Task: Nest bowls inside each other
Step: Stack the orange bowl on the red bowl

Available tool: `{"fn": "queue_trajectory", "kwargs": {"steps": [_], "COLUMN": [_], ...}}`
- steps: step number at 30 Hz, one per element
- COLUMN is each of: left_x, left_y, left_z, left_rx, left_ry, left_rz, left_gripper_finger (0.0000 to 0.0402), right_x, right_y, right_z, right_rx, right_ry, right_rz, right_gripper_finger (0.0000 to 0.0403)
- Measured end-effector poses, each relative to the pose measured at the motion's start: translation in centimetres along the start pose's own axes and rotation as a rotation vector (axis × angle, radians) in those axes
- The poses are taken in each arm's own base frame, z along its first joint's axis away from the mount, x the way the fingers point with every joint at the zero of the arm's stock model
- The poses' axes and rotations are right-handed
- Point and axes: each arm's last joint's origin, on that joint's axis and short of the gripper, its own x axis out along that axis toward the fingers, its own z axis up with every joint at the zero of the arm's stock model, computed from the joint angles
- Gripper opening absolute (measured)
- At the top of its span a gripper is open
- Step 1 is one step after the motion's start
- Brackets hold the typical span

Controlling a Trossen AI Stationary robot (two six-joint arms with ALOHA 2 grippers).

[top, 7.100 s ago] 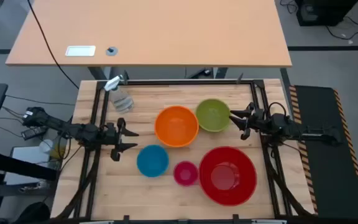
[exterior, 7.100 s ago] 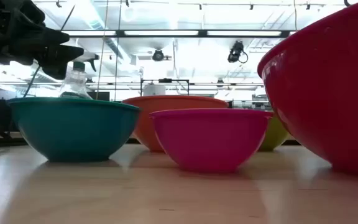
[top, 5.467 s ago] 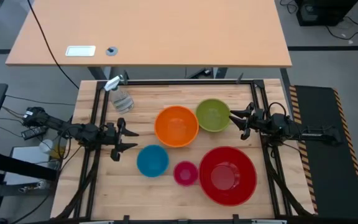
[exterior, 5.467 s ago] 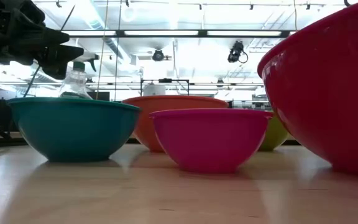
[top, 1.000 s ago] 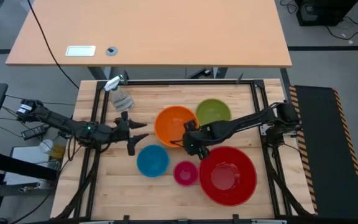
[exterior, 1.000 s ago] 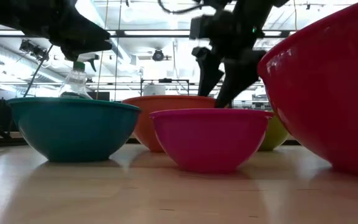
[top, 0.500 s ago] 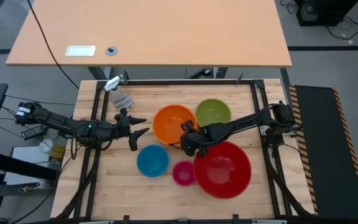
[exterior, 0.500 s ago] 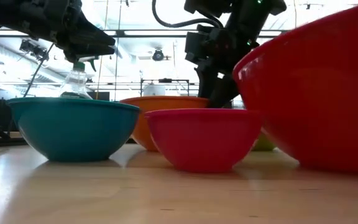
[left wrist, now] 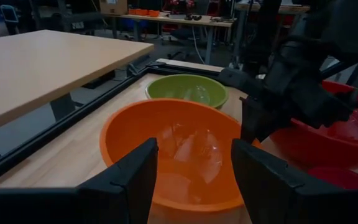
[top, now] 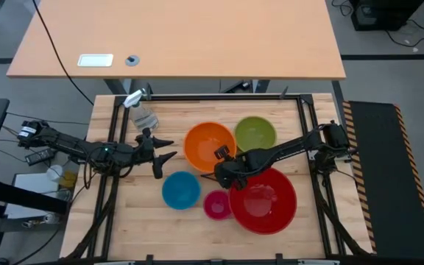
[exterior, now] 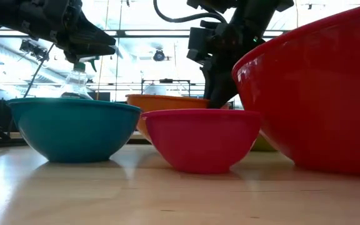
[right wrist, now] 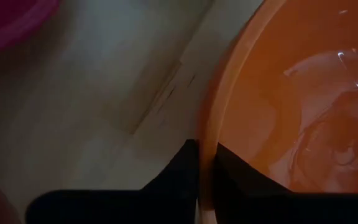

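Observation:
Five bowls stand on the wooden table: orange (top: 209, 146), green (top: 255, 135) behind it to the right, red (top: 263, 199), blue (top: 180, 189) and pink (top: 217, 205) near the front. My right gripper (top: 223, 168) reaches across the red bowl's far rim and is shut on the orange bowl's rim. My left gripper (top: 166, 151) hangs open just left of the orange bowl (left wrist: 179, 149), above the table, with nothing between its fingers. My right gripper has the orange bowl's rim (right wrist: 207, 140) at the bowl's near right side, one finger (right wrist: 241, 168) inside the bowl and the other (right wrist: 179, 168) outside. The fingers slant down from the table's right. The pink bowl (exterior: 202, 137) hides the orange bowl's base in the low view.
A clear spray bottle (top: 142, 114) stands at the table's far left. Black frame rails (top: 197, 97) run along the table's edges. A larger light-wood table (top: 182, 37) stands beyond the far edge. The red and pink bowls stand close together near the front.
My right gripper has shut on the orange bowl's rim and sunk a little. The red bowl has slid toward the table's left and far side, and the pink bowl has shifted slightly left. The orange bowl has moved a little toward the far edge.

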Motion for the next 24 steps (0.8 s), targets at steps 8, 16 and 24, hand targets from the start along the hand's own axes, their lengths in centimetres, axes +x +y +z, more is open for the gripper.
{"fn": "queue_trajectory", "kwargs": {"steps": [8, 16, 24], "left_x": [0.0, 0.0, 0.0], "left_y": [0.0, 0.0, 0.0], "left_z": [0.0, 0.0, 0.0], "left_rx": [-0.003, -0.008, -0.008], "left_ry": [0.0, 0.0, 0.0], "left_rz": [-0.001, -0.002, -0.002], "left_gripper_finger": [0.0208, 0.0208, 0.0208], "right_x": [-0.4, -3.7, -8.8], "right_y": [0.5, 0.5, 4.1], "right_z": [0.4, 3.1, 4.4], "right_rx": [-0.026, -0.045, -0.085], "right_ry": [0.039, 0.039, 0.139], "right_rz": [-0.09, -0.278, -0.444], "right_gripper_finger": [0.0037, 0.0036, 0.0036]}}
